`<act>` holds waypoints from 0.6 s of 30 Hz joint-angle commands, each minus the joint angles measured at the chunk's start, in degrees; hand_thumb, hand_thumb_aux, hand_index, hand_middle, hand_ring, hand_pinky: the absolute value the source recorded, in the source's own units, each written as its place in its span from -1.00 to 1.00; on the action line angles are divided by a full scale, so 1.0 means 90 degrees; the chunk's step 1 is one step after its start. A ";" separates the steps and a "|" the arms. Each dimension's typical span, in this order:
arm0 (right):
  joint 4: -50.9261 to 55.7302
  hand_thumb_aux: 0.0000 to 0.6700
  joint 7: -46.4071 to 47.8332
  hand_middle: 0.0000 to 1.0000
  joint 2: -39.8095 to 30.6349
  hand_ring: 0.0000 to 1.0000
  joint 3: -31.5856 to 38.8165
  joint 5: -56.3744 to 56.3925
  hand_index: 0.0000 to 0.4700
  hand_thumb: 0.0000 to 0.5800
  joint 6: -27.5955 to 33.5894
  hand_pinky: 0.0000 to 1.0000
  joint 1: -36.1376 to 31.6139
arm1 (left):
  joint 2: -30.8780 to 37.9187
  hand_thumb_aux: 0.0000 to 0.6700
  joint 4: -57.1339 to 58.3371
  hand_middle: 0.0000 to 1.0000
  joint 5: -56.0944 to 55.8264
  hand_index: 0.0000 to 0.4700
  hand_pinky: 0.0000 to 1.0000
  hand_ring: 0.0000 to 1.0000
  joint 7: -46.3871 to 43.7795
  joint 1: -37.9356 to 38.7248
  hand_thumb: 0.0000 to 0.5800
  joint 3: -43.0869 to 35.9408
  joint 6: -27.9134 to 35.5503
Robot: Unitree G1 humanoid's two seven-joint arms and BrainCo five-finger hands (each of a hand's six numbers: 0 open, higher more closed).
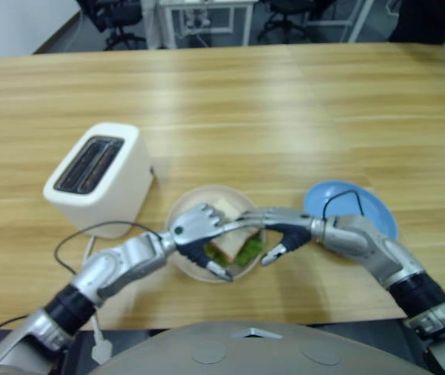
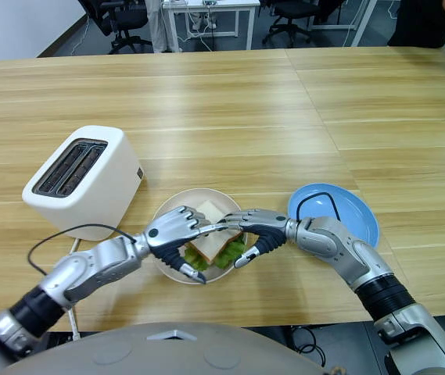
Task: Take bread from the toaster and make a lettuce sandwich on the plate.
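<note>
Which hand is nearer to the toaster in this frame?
Left. The left hand is at the left edge of the sandwich on the beige plate, on the side towards the toaster. The right hand is at the sandwich's right edge, farther away, beside the blue plate.

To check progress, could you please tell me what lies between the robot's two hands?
The sandwich on the beige plate lies between the left hand and the right hand; both eye views show it.
</note>
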 commanded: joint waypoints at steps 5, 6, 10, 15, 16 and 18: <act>0.0180 -1.00 0.0105 -1.00 -0.0079 -1.00 0.0240 -0.0250 -1.00 -1.00 0.0059 -1.00 0.0292 | 0.1029 -1.00 -0.0514 -1.00 -0.1824 -1.00 -1.00 -1.00 -0.0292 0.0444 -1.00 0.2994 -0.0048; 0.0079 -1.00 -0.0002 -1.00 -0.0077 -1.00 0.0122 -0.0176 -1.00 -1.00 0.0035 -1.00 0.0313 | 0.1060 -1.00 -0.0406 -1.00 -0.2039 -1.00 -1.00 -1.00 -0.0258 0.0527 -1.00 0.3372 -0.0108; -0.0434 -1.00 -0.0754 -1.00 0.0065 -1.00 -0.0753 0.0452 -1.00 -1.00 -0.0127 -1.00 0.0387 | 0.0903 -1.00 0.0018 -1.00 -0.2851 -1.00 -1.00 -1.00 -0.0339 0.0768 -1.00 0.4116 -0.0430; -0.1199 -1.00 -0.1342 -1.00 0.0396 -1.00 -0.2080 0.2689 -1.00 -1.00 -0.0267 -1.00 0.0740 | 0.0626 -1.00 0.0272 -1.00 -0.3551 -1.00 -1.00 -1.00 -0.0836 0.1090 -1.00 0.3835 -0.0790; -0.1371 -1.00 -0.1302 -1.00 0.0405 -1.00 -0.2245 0.3170 -1.00 -1.00 -0.0261 -1.00 0.0881 | 0.0563 -1.00 0.0266 -1.00 -0.3719 -1.00 -1.00 -1.00 -0.0989 0.1174 -1.00 0.3697 -0.0857; -0.1693 -1.00 -0.1126 -1.00 0.0363 -1.00 -0.2474 0.3956 -1.00 -1.00 -0.0176 -1.00 0.1184 | 0.0504 -0.98 0.0273 -1.00 -0.3984 -0.98 -1.00 -1.00 -0.1349 0.1340 -0.97 0.3403 -0.0944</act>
